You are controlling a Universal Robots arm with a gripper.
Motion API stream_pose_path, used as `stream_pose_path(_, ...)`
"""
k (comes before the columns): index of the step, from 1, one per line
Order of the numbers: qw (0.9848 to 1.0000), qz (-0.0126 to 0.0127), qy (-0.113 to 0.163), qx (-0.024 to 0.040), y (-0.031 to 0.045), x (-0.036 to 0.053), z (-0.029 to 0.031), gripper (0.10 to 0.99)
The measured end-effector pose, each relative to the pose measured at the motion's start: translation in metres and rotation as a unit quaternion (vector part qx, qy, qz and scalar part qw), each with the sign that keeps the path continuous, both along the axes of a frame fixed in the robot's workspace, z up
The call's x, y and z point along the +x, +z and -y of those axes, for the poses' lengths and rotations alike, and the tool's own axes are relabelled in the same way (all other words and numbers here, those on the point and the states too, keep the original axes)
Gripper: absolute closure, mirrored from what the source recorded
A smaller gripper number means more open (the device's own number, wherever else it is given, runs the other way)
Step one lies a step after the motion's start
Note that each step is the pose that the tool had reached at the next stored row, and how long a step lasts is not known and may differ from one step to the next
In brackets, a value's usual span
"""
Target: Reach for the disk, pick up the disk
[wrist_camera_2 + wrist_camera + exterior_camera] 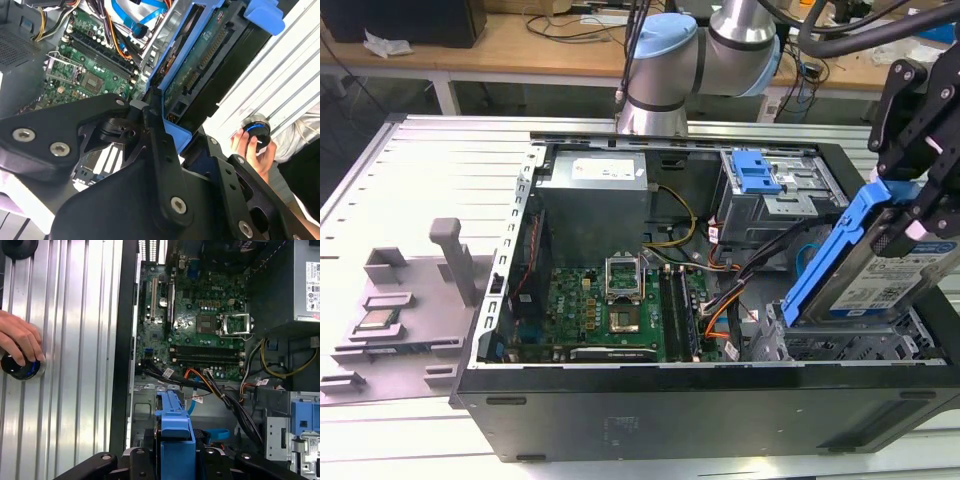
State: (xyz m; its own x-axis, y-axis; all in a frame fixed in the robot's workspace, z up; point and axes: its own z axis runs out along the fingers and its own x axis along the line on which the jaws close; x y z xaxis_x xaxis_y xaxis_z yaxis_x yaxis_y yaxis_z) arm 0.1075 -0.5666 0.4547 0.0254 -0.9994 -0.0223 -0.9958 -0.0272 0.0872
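The disk (892, 272), a silver hard drive with a blue-and-white label and a blue plastic bracket (830, 262), hangs tilted above the right end of the open computer case (620, 410) at the exterior view's right. My gripper (908, 222) is shut on its upper end, with black fingers (920, 140) on either side. In the second wrist view the disk (200, 55) runs edge-on away from the gripper (162, 132), its circuit-board side showing. In the first wrist view the disk's blue bracket (175, 425) sits between the fingers (135, 460).
Inside the case lie the motherboard (610, 300), cables (740, 290), a power supply (595, 185) and a drive cage with a blue latch (758, 172). A grey fixture with a small silver chip (380, 320) stands at the exterior view's left. A person's hand (17, 337) holds a black knob (19, 369) beside the case.
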Motion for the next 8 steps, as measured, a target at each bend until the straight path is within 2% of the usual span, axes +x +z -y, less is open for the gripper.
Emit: stream_pose_path(8, 1.0, 0.0, 0.0, 0.0001, -0.0001, 0.0002, 0.0, 0.722)
